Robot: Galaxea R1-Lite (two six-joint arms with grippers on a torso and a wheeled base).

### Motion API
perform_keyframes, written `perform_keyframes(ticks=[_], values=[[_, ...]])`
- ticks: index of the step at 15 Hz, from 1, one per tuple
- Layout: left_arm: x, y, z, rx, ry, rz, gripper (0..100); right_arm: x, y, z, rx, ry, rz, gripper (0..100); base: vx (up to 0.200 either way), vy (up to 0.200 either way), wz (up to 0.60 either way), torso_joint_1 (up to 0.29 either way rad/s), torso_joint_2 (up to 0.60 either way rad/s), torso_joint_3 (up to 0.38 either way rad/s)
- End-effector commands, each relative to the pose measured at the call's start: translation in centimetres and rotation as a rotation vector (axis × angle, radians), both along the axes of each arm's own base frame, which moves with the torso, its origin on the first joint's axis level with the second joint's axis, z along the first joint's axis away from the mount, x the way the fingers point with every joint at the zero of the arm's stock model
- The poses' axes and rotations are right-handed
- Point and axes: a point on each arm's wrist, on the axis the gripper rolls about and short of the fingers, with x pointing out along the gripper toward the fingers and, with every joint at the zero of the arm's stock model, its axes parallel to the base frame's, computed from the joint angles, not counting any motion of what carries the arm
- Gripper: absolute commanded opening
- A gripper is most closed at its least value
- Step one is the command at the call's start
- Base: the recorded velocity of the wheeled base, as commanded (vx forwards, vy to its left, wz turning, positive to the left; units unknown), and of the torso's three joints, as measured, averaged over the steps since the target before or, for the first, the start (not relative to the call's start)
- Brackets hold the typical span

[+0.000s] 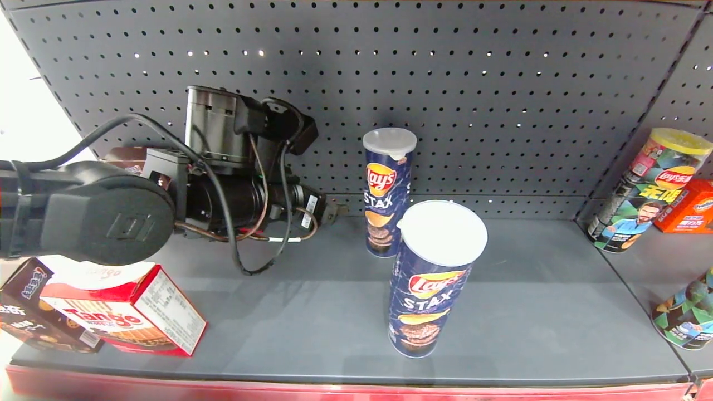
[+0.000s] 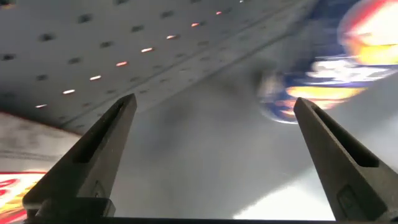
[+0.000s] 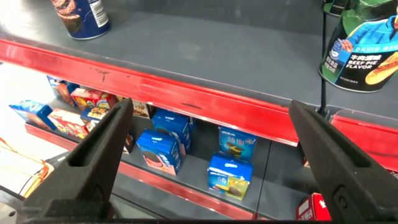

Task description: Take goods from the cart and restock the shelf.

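Because the red-and-white cardboard box lies at 7 o'clock, the wide-open, empty left gripper is best drawn back toward 9 o'clock from the rear blue cylindrical crisp tube beside it. Grey shelf board lies open at 3 o'clock of the front blue tube; the right gripper is held wide.
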Motion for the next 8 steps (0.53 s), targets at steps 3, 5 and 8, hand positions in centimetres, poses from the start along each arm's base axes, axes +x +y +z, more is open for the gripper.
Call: perform_keyframes(ticks=[3,5,8], values=[[2.4,-1.0,-2.7,0.022,0.000,0.032,100,0.0,0.0,0.0,0.000,0.000,-0.001,100,0.000,0.000,0.00,0.000,0.00,0.000],[2.8,-1.4,-3.2,0.013,-0.010,0.029,100,0.0,0.0,0.0,0.000,0.000,-0.001,100,0.000,0.000,0.00,0.000,0.00,0.000],[2.8,-1.6,-3.0,0.000,-0.027,0.017,100,0.0,0.0,0.0,0.000,0.000,-0.001,100,0.000,0.000,0.00,0.000,0.00,0.000]])
